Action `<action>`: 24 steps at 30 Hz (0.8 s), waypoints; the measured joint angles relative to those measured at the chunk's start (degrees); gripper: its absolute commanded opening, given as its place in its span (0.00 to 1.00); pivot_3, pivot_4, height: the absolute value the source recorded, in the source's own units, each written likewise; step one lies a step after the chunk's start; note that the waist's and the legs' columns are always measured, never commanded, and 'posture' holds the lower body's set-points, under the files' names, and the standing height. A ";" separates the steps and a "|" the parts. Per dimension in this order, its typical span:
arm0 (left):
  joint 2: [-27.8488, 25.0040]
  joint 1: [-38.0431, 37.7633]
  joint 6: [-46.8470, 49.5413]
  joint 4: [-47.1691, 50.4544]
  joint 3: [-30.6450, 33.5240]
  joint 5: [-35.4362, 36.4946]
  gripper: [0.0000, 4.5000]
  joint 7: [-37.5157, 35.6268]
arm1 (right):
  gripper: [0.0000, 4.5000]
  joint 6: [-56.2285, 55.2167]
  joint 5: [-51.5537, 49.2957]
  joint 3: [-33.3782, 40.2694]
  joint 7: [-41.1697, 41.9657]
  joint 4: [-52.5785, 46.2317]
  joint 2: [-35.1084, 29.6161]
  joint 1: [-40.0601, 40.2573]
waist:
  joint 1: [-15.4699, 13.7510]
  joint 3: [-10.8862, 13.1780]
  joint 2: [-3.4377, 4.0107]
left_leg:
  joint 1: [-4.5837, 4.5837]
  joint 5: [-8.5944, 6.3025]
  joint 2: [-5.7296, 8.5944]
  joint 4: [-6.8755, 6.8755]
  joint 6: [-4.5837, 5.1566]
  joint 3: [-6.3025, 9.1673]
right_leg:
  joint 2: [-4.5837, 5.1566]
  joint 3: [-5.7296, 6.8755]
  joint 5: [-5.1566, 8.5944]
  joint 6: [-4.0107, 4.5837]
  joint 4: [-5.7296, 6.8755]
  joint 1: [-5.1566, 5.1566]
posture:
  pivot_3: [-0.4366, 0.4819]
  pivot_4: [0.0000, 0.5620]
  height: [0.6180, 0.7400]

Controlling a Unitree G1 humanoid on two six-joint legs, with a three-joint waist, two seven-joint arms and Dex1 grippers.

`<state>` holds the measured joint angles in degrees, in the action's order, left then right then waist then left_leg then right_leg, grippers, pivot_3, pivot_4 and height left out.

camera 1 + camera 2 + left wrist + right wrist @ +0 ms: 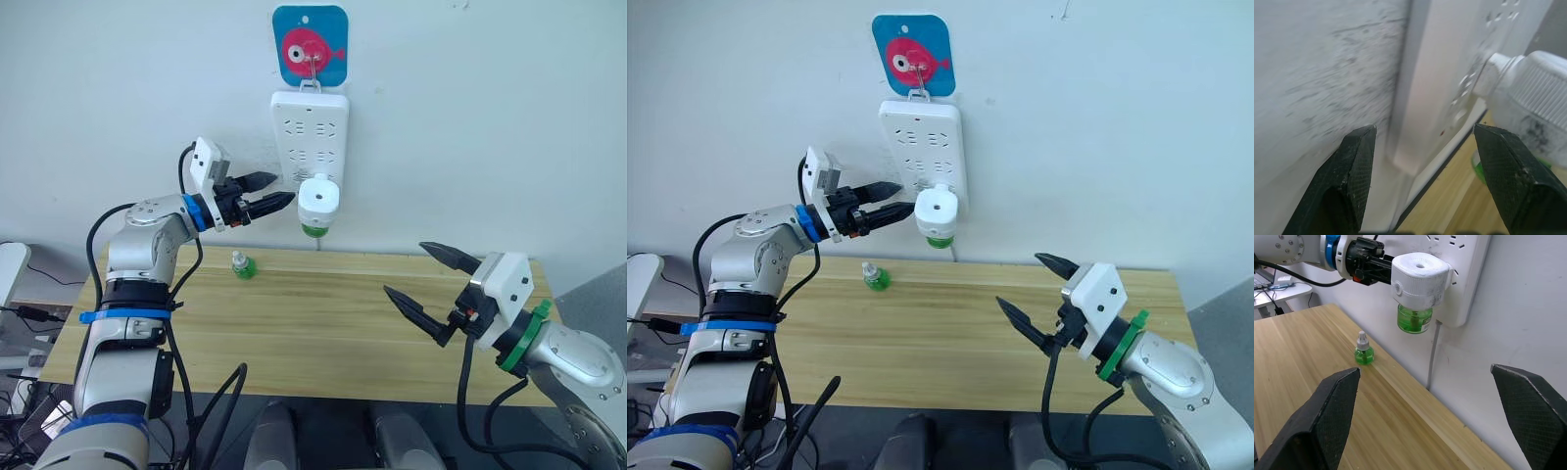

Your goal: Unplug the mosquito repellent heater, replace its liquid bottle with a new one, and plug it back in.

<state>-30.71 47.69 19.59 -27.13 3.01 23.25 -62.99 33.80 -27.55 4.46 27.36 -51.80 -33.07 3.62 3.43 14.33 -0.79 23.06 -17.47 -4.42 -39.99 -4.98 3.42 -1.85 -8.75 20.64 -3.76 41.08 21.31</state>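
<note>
Up at the power strip point(309, 132), the heater point(318, 199) is approached by the left gripper point(274, 194), jaws open, nothing held.
Best squeezed squarely on the sides, then pulled straight out; right gripper point(431, 284) is parked wide open.

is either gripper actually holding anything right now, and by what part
Nothing is held. The left gripper is open beside the mosquito repellent heater, which is plugged into the power strip. The right gripper is open over the table.

The left arm point(147, 245) was silver with blue bands and looping black cables. The right arm point(573, 357) was silver with a green ring. Each wrist bore a white block and black pointed fingers point(265, 181).
</note>
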 measured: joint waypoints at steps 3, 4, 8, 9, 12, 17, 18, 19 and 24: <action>0.69 0.50 -0.17 -0.14 -0.37 -0.13 0.74 -1.48 | 1.00 0.94 -0.78 0.04 -0.32 -0.72 -0.21 0.01 | 0.52 0.06 0.02 | 0.01 0.08 0.00 0.04 -0.14 0.02 | 0.00 0.02 0.00 0.00 0.00 0.02 | 0.28 0.45 0.65; 0.76 0.51 -0.21 -0.14 -0.39 -0.14 0.74 -1.59 | 1.00 1.13 -0.81 0.08 -0.39 -0.88 -0.25 -0.04 | 0.73 0.08 0.01 | 0.03 0.09 -0.01 0.05 -0.17 0.03 | 0.00 0.03 0.00 0.00 -0.01 0.02 | 0.28 0.45 0.65; 0.73 0.51 -0.46 -0.20 -0.38 -0.49 0.74 -2.00 | 1.00 2.09 -1.43 1.03 -1.00 -1.00 -0.39 -0.28 | 1.23 0.13 -0.01 | 0.10 0.11 -0.01 0.04 -0.20 0.08 | 0.00 0.06 0.00 0.00 -0.01 0.05 | 0.28 0.45 0.65; 0.72 0.51 -0.44 -0.19 -0.38 -0.60 0.74 -2.29 | 1.00 2.32 -1.66 1.12 -1.15 -1.07 -0.52 -0.33 | 1.28 0.14 -0.01 | 0.10 0.12 0.00 0.04 -0.21 0.08 | 0.00 0.06 0.00 0.00 -0.01 0.04 | 0.28 0.45 0.65; 0.69 0.51 -0.01 0.46 -0.42 -0.64 0.74 -3.24 | 1.00 3.03 -2.70 1.15 -1.24 -1.52 -0.82 -0.35 | 1.37 0.16 -0.01 | 0.10 0.12 0.00 0.04 -0.21 0.09 | 0.00 0.06 0.00 0.00 -0.02 0.04 | 0.28 0.45 0.65; 0.59 0.51 0.04 3.15 -0.54 -0.65 0.74 -4.37 | 1.00 3.52 -3.03 1.16 -1.32 -1.82 -1.35 -0.71 | 1.41 0.25 0.00 | 0.15 0.13 -0.01 0.04 -0.23 0.15 | 0.00 0.11 0.00 0.00 -0.04 0.08 | 0.28 0.45 0.65; 0.70 0.99 -1.48 1.89 -0.43 -1.77 0.74 -1.67 | 1.00 3.87 -3.19 1.14 -1.42 -1.82 -1.44 -1.24 | 1.48 0.26 -0.02 | 0.15 0.13 -0.01 0.03 -0.22 0.16 | 0.00 0.11 0.00 0.00 -0.03 0.08 | 0.28 0.45 0.65; 0.79 0.95 -2.12 1.78 -0.45 -2.10 0.74 -1.43 | 1.00 4.19 -3.28 1.12 -1.51 -1.82 -1.44 -1.79 | 1.53 0.27 0.00 | 0.15 0.15 0.00 0.03 -0.25 0.16 | 0.00 0.10 0.00 0.00 -0.01 0.06 | 0.28 0.45 0.65; 0.92 0.18 -1.69 2.67 -0.29 -1.75 0.74 -0.08 | 1.00 4.78 -4.15 1.04 -1.66 -1.82 -1.44 -3.31 | 1.71 0.42 -0.03 | 0.14 0.21 0.00 0.03 -0.29 0.20 | -0.01 0.11 -0.04 0.02 0.06 0.06 | 0.29 0.45 0.65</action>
<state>-29.78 47.87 17.91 -24.46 2.72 21.49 -63.06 38.58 -31.70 5.50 25.69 -53.62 -34.51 0.32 5.14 14.75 -0.82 23.20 -17.26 -4.42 -39.96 -5.26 3.62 -1.86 -8.63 20.60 -3.74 41.13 21.37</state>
